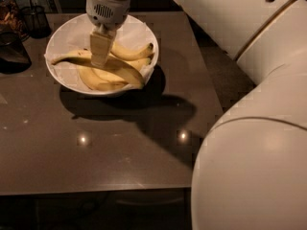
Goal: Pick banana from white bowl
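Observation:
The white bowl lined with white paper stands at the back left of the dark table. The long yellow banana lies across it, its stem end reaching to the left rim. My gripper comes straight down from above and is shut on the banana near its middle. A shorter banana with a dark tip and another banana lie in the bowl behind and under it.
Dark glass containers stand left of the bowl at the table's back left edge. My arm's large white body fills the right side of the view. The dark table extends toward the front.

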Robot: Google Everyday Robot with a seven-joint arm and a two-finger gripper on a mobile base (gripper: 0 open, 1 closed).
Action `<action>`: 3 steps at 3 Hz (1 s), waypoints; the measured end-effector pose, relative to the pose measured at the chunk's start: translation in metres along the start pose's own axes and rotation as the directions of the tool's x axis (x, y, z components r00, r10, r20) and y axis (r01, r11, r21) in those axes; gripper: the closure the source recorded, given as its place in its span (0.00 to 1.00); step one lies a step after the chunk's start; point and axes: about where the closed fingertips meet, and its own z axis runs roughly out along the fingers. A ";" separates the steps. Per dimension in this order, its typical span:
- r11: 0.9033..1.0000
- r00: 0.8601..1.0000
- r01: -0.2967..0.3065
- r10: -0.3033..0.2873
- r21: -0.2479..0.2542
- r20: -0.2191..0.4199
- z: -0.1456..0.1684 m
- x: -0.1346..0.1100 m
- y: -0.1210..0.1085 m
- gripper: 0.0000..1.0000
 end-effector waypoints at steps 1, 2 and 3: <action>0.999 1.000 0.010 -0.009 0.031 -0.017 -0.008 -0.004 0.006 1.00; 0.997 0.999 0.024 -0.022 0.074 -0.032 -0.023 -0.011 0.025 1.00; 0.995 0.999 0.017 -0.013 0.101 -0.044 -0.036 -0.009 0.047 1.00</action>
